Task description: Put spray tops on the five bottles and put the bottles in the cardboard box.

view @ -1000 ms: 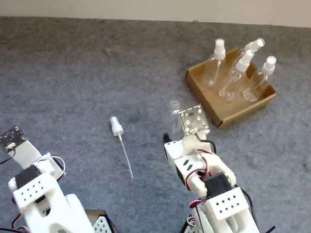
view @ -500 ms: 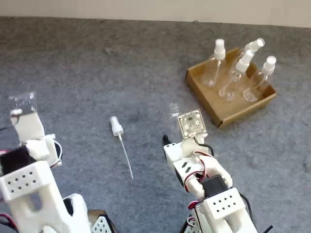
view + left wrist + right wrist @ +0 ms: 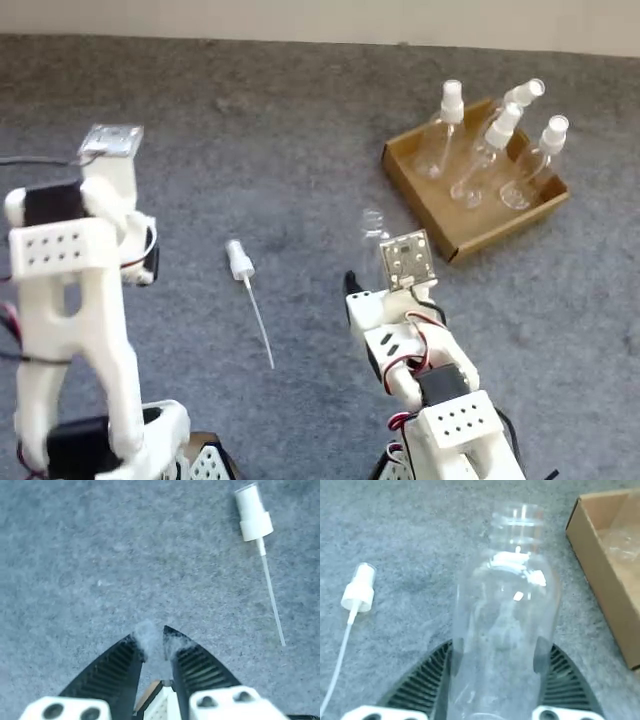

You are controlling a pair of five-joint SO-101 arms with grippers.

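Note:
A clear bottle (image 3: 505, 595) without a top stands upright between the fingers of my right gripper (image 3: 497, 655), which is shut on it. In the high view that bottle (image 3: 372, 222) shows faintly just left of the cardboard box (image 3: 415, 205). The box holds several clear bottles (image 3: 480, 160) with white spray tops on. A loose white spray top (image 3: 240, 260) with its long thin tube lies on the grey mat between the arms. My left gripper (image 3: 154, 639) hangs above bare mat with its tips together and nothing in them, the spray top (image 3: 254, 517) lying off to one side.
The left arm (image 3: 65, 250) stands tall at the table's left side. The right arm (image 3: 430, 370) sits low at the front centre. Grey mat (image 3: 250, 130) covers the whole table, and the box's open side (image 3: 600, 565) is close beside the held bottle.
The left arm has risen from the front left corner and swung forward over the mat. The right gripper with the bottle has shifted slightly to the right.

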